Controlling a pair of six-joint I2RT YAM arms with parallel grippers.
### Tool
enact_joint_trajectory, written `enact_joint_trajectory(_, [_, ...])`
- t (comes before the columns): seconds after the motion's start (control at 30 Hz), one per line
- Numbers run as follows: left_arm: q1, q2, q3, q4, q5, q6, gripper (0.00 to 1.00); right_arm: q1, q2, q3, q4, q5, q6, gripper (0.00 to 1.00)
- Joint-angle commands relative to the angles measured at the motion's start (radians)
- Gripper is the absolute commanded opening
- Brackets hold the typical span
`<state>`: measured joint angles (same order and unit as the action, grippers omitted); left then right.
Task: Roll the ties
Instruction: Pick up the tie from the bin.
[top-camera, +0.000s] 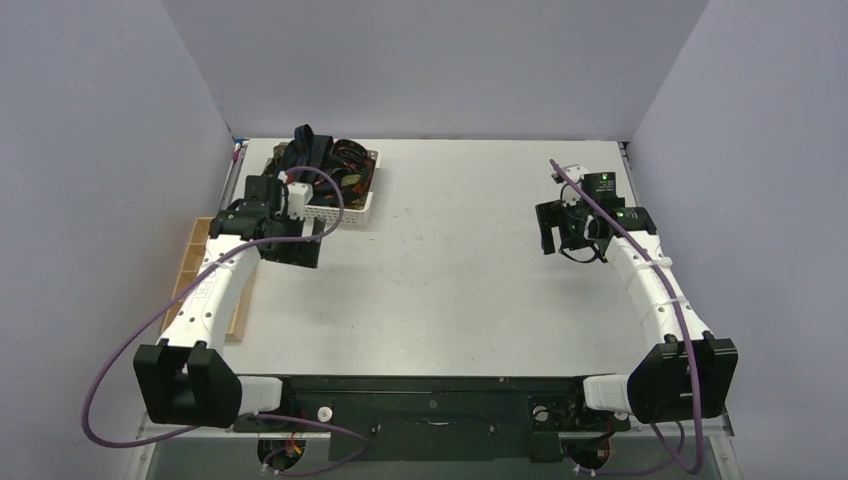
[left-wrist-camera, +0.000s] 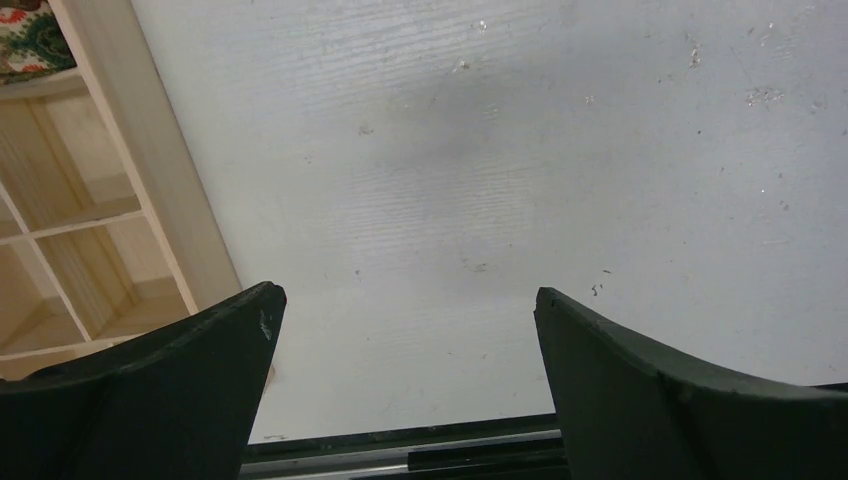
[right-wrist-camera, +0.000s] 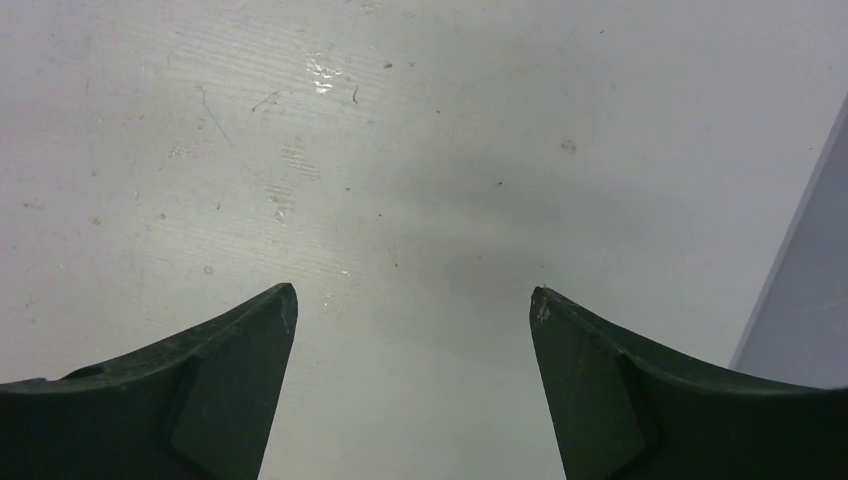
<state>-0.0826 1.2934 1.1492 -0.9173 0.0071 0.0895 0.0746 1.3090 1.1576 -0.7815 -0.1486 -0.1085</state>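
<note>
Fingers of left gripper (left-wrist-camera: 405, 300) spread wide, nothing between them, bare table (left-wrist-camera: 520, 150) beneath. Same for right gripper (right-wrist-camera: 412, 295): wide open, empty, over table close to the right wall.

Left wrist view only: patterned tie roll (left-wrist-camera: 22, 40) sits in one compartment of tray (left-wrist-camera: 150, 170), at the frame corner.

Top view only: basket (top-camera: 352, 212) at far left, just beyond the left gripper, with dark ties (top-camera: 340, 158) heaped inside. Tray there is mostly hidden under the left arm.

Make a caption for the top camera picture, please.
Left pincer near the basket of ties, right pincer over the table, both open.
</note>
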Motion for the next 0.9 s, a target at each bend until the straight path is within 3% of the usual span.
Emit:
enact_joint_trajectory(0.0, [0.014, 0.076, 0.141, 0.052, 0.027, -0.001, 0.96, 0.008, 0.005, 0.071, -0.012, -0.008, 0.0, 0.84])
enact_joint_trajectory(0.23, [0.052, 0.344, 0.542, 0.051, 0.057, 0.049, 0.97, 0.008, 0.035, 0.104, -0.034, -0.023, 0.003, 0.89])
enact_joint_trajectory(0.73, [0.117, 0.881, 0.921, 0.151, 0.024, 0.012, 1.0, 0.004, 0.075, 0.107, -0.047, -0.02, -0.002, 0.9])
enact_joint_trajectory(0.8, [0.12, 0.939, 0.955, 0.146, 0.005, 0.013, 0.9, 0.003, 0.08, 0.107, -0.046, -0.02, -0.002, 0.9])
enact_joint_trajectory(0.87, [0.13, 0.992, 1.003, 0.121, 0.003, 0.017, 0.73, 0.002, 0.084, 0.109, -0.048, -0.019, -0.002, 0.9])
